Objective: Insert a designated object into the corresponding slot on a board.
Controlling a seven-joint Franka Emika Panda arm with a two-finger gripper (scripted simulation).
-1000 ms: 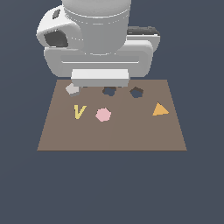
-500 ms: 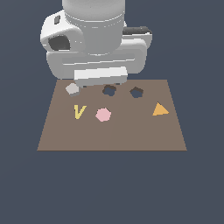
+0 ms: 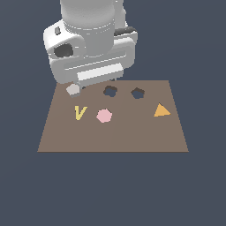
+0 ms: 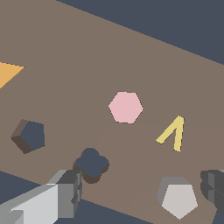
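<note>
The designated object, a pale grey pentagonal block, lies flat at the far corner of the board, on the exterior view's left. The slot, a dark pentagon-shaped hole, sits along the same far edge, beyond a lobed hole. My gripper is open and hovers low over that edge. One of its fingers is beside the lobed hole, and the other is just past the block. The block is between them, untouched. In the exterior view the hand hides the fingers.
On the board lie a pink hexagon, a yellow V and an orange triangle. Dark floor surrounds the board on all sides.
The hand has shifted a little toward the exterior view's left and tilted, ending over the grey block's corner. The block and the other pieces have not moved.
</note>
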